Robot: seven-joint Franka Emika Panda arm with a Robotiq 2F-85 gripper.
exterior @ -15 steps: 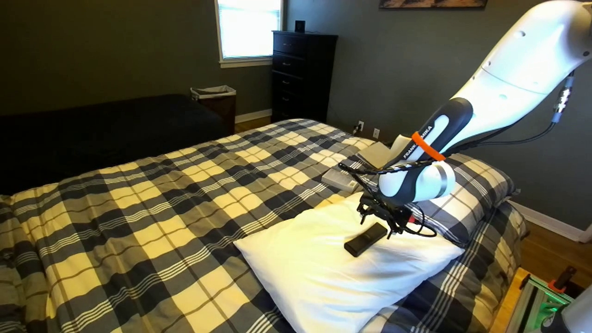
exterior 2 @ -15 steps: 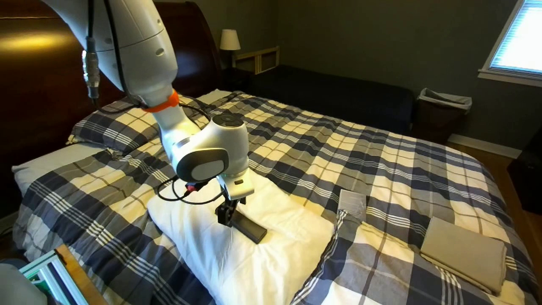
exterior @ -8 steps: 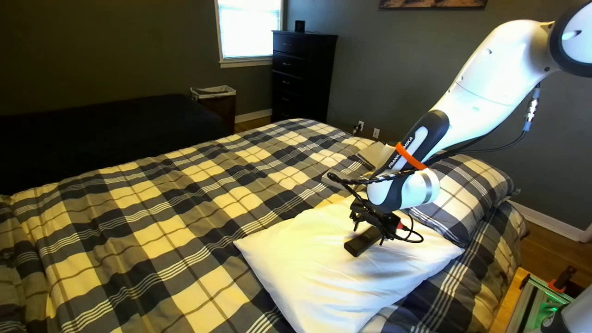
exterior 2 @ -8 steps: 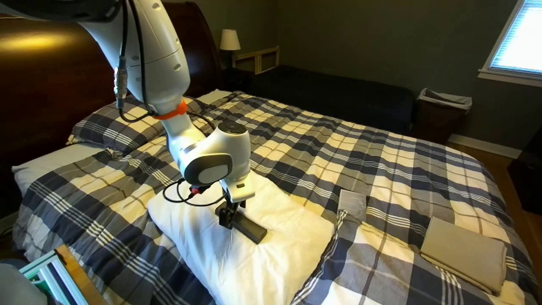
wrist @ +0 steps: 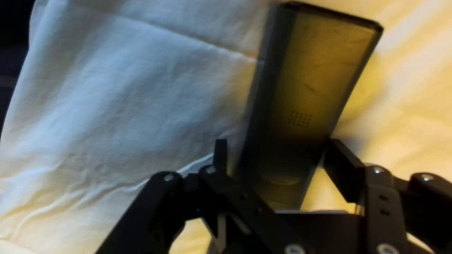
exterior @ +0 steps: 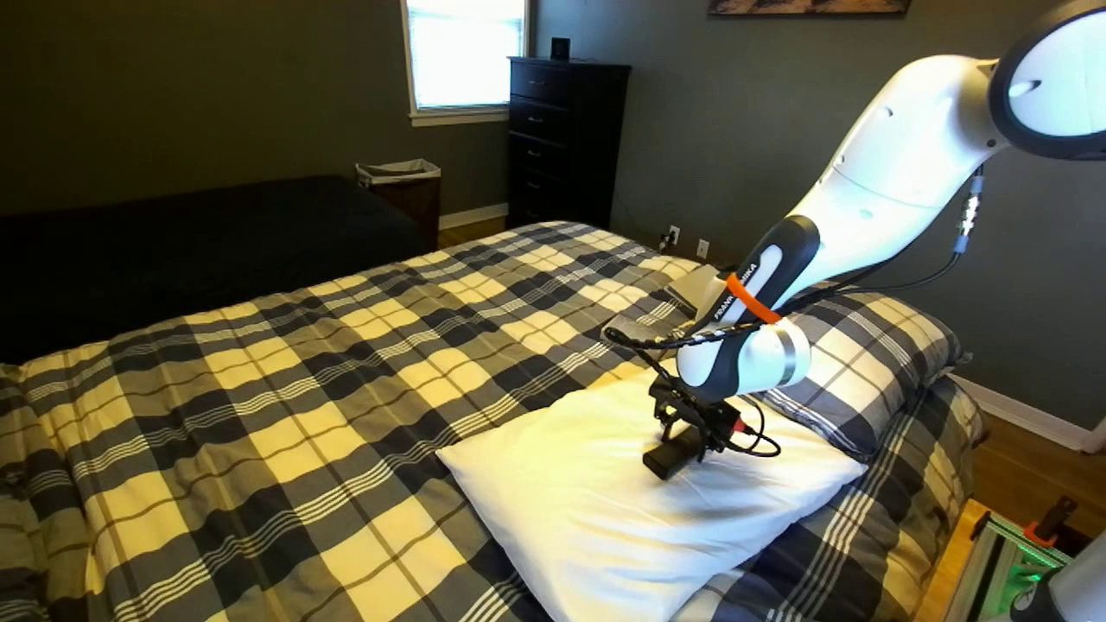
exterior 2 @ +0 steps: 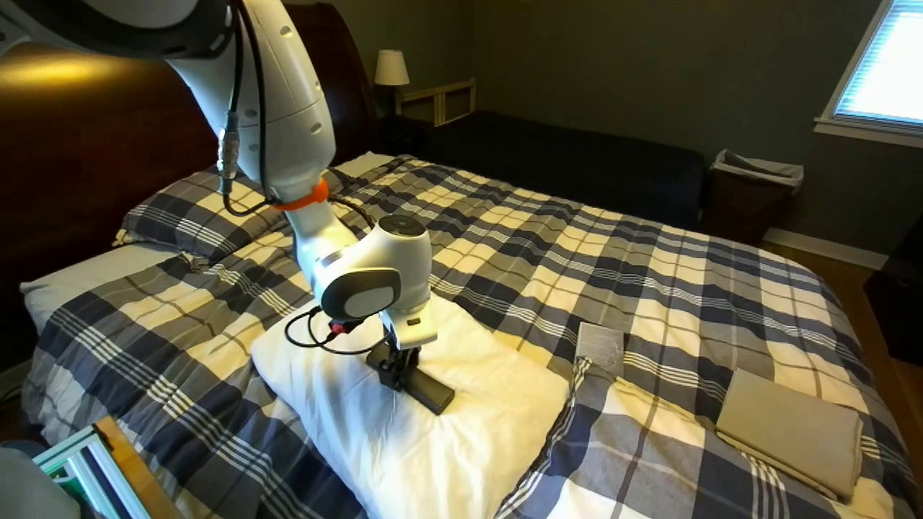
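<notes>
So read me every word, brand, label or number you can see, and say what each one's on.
"FRANK": on the robot arm, cut off by an orange band.
"MIKA": on the same arm, past the band.
Black case: only small dots, no readable letters.
Grey box: any print is too small to read.

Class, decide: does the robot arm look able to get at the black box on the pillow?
Probably yes: the gripper stands open, jaws either side of the black box, and nothing else seems to cover it.
</notes>
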